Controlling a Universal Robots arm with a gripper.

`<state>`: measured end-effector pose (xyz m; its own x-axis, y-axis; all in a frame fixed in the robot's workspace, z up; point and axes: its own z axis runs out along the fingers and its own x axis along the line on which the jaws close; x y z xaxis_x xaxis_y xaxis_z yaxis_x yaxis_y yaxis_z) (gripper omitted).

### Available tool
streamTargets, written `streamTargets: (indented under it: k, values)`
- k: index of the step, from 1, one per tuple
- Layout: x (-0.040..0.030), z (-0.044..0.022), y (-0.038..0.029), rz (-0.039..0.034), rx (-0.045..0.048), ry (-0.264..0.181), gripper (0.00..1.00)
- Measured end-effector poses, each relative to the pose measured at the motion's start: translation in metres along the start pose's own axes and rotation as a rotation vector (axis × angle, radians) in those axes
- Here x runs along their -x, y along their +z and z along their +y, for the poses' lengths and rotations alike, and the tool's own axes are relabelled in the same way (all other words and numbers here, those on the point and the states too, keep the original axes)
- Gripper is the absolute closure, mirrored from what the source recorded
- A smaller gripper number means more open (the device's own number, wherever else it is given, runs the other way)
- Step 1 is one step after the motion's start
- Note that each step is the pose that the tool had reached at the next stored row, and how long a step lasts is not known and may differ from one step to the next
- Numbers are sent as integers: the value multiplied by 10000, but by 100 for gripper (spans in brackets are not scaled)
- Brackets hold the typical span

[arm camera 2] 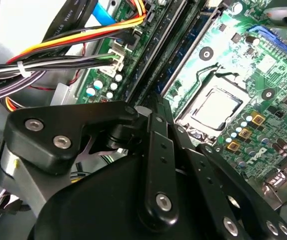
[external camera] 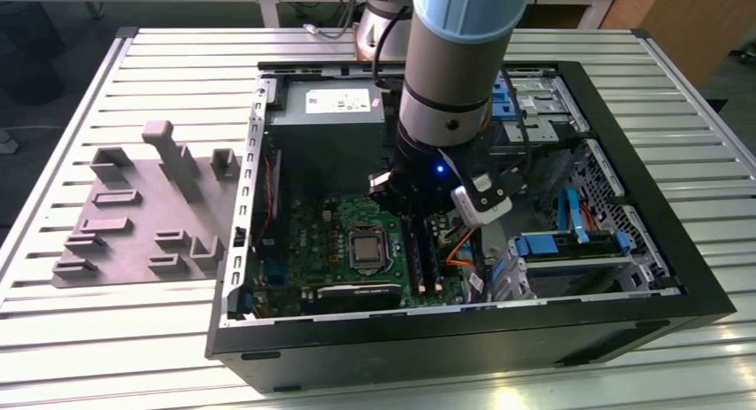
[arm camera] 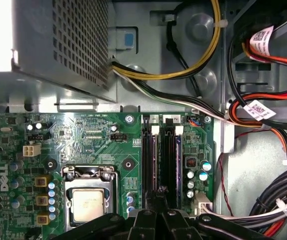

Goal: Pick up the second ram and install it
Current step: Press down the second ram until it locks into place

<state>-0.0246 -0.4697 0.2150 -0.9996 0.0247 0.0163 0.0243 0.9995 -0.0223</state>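
The gripper (arm camera: 158,212) sits low over the motherboard (arm camera: 98,145), its black fingers drawn close together at the bottom centre of the first wrist view. They seem to pinch the near end of a thin stick, but whether they truly hold it I cannot tell, since the linkage hides the tips. In the second wrist view the gripper (arm camera 2: 156,107) fills the lower half, with its tip against the long black memory sockets (arm camera 2: 171,52) that run toward the upper right.

The second ram (arm camera: 177,160), as I judge it, is the dark stick standing in the left-hand socket, directly ahead of the fingers; its long axis runs straight away from them, up the frame. A second dark strip fills the socket (arm camera: 150,160) just beside it.

Further out lie the processor socket (arm camera: 89,202) at lower left and the cable bundle (arm camera: 283,200) at lower right. In the exterior view the arm (external camera: 455,73) reaches down into the open computer case (external camera: 661,277), with the grey tray (external camera: 130,215) well apart at centre left
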Motion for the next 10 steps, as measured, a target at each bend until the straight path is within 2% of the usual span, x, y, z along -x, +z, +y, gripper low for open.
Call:
streamTargets:
  k: [2,5,7,10]
  values:
    - [0,0,-31,-20,64,0,89]
    - [-3,-6,-146,-11,39,0,89]
    - [-4,-8,-199,-12,39,-1,89]
    - [-4,-7,-207,-13,42,-1,89]
